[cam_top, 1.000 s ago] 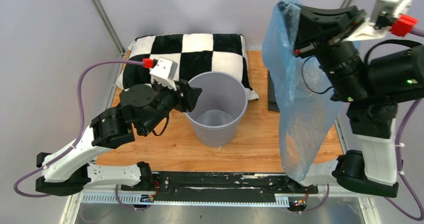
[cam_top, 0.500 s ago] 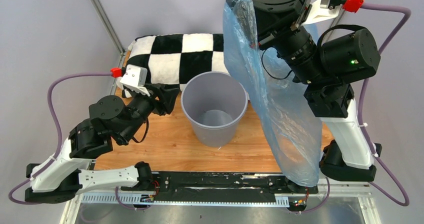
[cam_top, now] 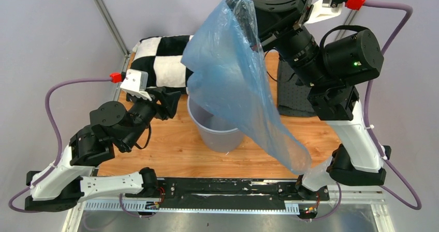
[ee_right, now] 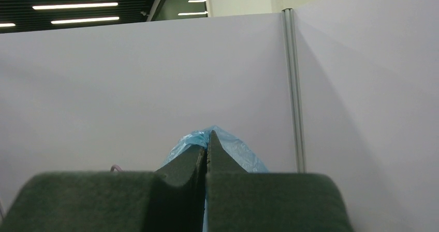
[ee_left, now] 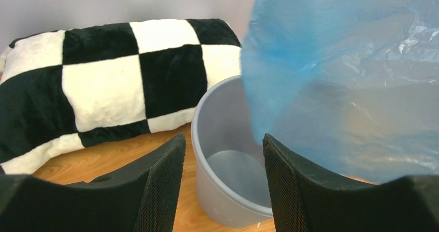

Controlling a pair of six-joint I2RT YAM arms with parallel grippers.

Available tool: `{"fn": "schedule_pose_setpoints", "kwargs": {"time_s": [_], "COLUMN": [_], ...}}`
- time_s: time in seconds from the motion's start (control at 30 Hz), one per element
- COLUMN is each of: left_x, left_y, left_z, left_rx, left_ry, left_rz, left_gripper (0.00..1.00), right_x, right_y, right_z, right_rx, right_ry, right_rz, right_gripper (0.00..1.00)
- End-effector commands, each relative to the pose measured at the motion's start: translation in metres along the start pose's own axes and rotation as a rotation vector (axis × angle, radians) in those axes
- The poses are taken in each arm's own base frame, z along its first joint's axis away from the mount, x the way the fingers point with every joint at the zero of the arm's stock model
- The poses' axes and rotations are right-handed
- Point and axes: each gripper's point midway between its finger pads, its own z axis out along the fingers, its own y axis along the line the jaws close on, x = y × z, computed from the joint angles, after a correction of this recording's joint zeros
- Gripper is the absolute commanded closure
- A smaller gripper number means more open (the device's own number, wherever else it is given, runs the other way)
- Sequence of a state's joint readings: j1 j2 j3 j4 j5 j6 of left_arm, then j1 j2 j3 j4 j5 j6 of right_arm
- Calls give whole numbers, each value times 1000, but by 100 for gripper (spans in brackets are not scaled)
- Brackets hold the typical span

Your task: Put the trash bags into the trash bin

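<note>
- My right hand (cam_top: 246, 8) grips the translucent light-blue plastic bag (cam_top: 233, 82) by its top, and it drapes above the round light-grey plastic bin (cam_top: 215, 134).
- My left hand (cam_top: 168, 101), half open and empty, hovers beside the bin.

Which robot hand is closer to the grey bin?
Left. The left fingers sit open just beside the bin's left side; the right fingers are high above it, pinching the blue bag.

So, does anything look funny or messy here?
Only the blue bag: pinched in the right gripper, it hangs slanted across the grey bin, its loose end trailing outside toward the table's near edge instead of inside. Nothing looks spilled or broken.
</note>
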State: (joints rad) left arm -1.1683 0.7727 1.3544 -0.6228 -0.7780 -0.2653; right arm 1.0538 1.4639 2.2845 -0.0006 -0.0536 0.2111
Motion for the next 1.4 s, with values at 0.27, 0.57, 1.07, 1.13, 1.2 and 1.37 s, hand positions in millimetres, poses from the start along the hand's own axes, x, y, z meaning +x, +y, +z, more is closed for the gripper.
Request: {"fn": "schedule_pose_setpoints", "kwargs": {"time_s": [0.27,0.57,1.07,1.13,1.2,1.37], "left_x": [-15,-15,-69,-61,-56,-62], "left_y": [45,34,28,21,12,-14], "left_z": [-13,-6,35,62,86,132], "left_rx": [-195,-166,-269,-194,-117,68], "left_ry": [-87,-68,-103,-32,-6,12], "left_rz": [-66,-24,34,6,-35,-129], "left_gripper": [46,47,33,33,33,26], "right_x": [13,27,17,25,33,41], "right_y": [-64,-101,-102,-101,-100,-96], "right_z": [-57,-111,-120,-121,-122,-122], "right_rx": [333,517,518,504,489,454], "right_ry": [104,239,330,352,368,394], "right_rz": [-202,-346,-424,-422,-417,-411], "right_gripper": [100,100,100,100,100,100]}}
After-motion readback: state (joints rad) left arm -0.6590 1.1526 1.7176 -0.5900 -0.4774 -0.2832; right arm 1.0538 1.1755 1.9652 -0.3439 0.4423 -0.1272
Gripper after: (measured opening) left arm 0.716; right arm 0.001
